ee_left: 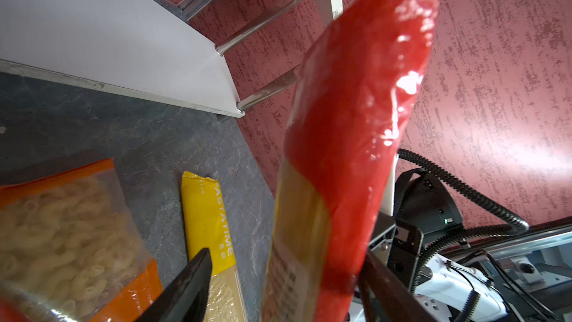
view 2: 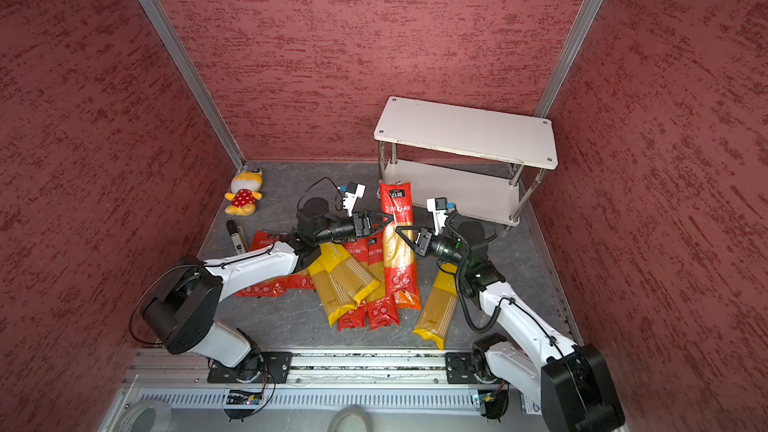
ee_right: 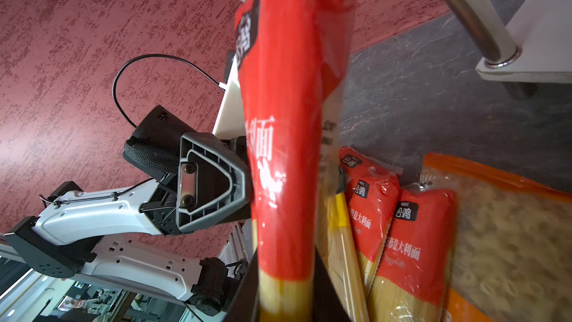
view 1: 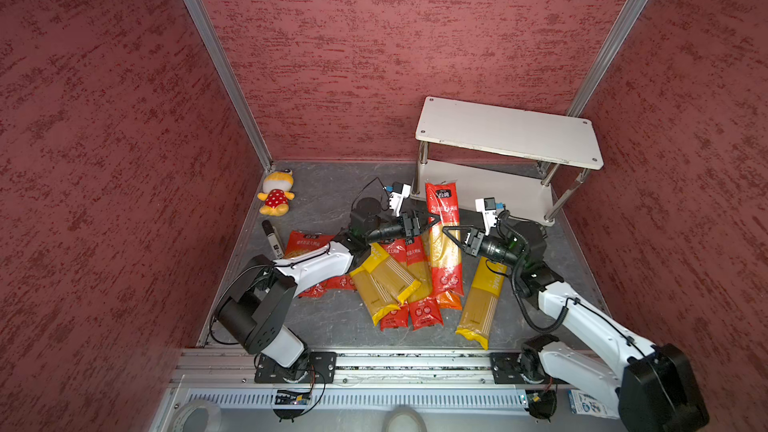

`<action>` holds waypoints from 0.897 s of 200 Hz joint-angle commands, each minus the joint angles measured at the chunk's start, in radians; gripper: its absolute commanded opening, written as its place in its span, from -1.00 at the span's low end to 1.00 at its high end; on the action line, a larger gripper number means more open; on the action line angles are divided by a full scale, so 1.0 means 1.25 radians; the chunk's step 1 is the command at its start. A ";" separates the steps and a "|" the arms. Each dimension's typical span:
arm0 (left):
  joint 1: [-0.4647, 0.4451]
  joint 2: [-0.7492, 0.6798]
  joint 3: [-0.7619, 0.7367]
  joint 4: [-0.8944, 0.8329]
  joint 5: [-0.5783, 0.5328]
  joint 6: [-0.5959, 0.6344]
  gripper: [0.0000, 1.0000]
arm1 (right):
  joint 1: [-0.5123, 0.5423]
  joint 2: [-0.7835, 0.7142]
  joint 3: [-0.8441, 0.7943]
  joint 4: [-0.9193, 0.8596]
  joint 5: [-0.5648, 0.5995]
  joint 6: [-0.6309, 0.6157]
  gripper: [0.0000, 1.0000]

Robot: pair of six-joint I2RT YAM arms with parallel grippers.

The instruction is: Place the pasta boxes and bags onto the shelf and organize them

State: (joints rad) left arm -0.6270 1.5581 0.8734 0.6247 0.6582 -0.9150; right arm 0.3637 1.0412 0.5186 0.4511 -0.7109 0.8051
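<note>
The right hand (view 1: 448,231) is closed on the long red plastic bag of spaghetti (view 1: 444,205) and grips it near its middle. The left hand (view 1: 430,220) is at the other side of the same bag with its jaws apart; the left wrist view shows free space between one black finger (ee_left: 188,286) and the bag. The bag is lifted above the dark grey stone-look desk (view 1: 332,197), in front of the small two-tier shelf with white boards and chrome posts (view 1: 507,130). Its upper end is near the shelf's left front post; whether it touches the lower board, I cannot tell. The other red, yellow and orange pasta bags (view 1: 390,276) lie heaped on the desk, further from the shelf.
</note>
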 commanded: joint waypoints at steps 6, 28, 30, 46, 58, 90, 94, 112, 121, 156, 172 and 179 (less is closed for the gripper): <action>0.010 0.015 0.040 0.059 0.036 -0.014 0.28 | 0.021 -0.004 0.055 0.128 -0.008 0.025 -0.70; 0.019 0.035 0.055 0.101 0.062 -0.038 0.11 | 0.028 -0.005 0.061 0.129 -0.017 0.038 -0.69; 0.019 0.036 0.056 0.104 0.063 -0.040 0.09 | 0.028 -0.006 0.061 0.129 -0.016 0.039 -0.69; 0.021 0.048 0.074 0.109 0.072 -0.045 -0.09 | 0.030 -0.010 0.058 0.133 -0.001 0.047 -0.68; 0.019 0.052 0.085 0.114 0.074 -0.045 -0.16 | 0.030 -0.006 0.052 0.146 0.009 0.056 -0.68; 0.015 0.060 0.113 0.112 0.096 -0.034 -0.40 | 0.031 0.019 0.044 0.169 0.008 0.081 -0.63; 0.014 0.059 0.115 0.110 0.098 -0.032 -0.43 | 0.031 0.019 0.043 0.169 0.010 0.081 -0.61; 0.019 0.056 0.121 0.098 0.099 -0.024 -0.62 | 0.031 0.020 0.039 0.173 0.018 0.084 -0.52; 0.021 0.052 0.124 0.098 0.099 -0.023 -0.70 | 0.031 0.022 0.035 0.177 0.022 0.088 -0.44; 0.034 0.036 0.155 0.099 0.097 -0.028 -0.94 | 0.032 0.023 0.012 0.179 0.025 0.097 -0.20; 0.043 0.030 0.170 0.100 0.097 -0.036 -0.95 | 0.031 0.010 -0.004 0.163 0.027 0.097 0.08; 0.049 0.026 0.178 0.106 0.097 -0.043 -0.96 | 0.030 0.001 -0.011 0.147 0.030 0.091 0.18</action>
State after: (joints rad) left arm -0.5816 1.6257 1.0267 0.6830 0.7773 -0.9340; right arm 0.3904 1.0798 0.5262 0.5816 -0.6609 0.9104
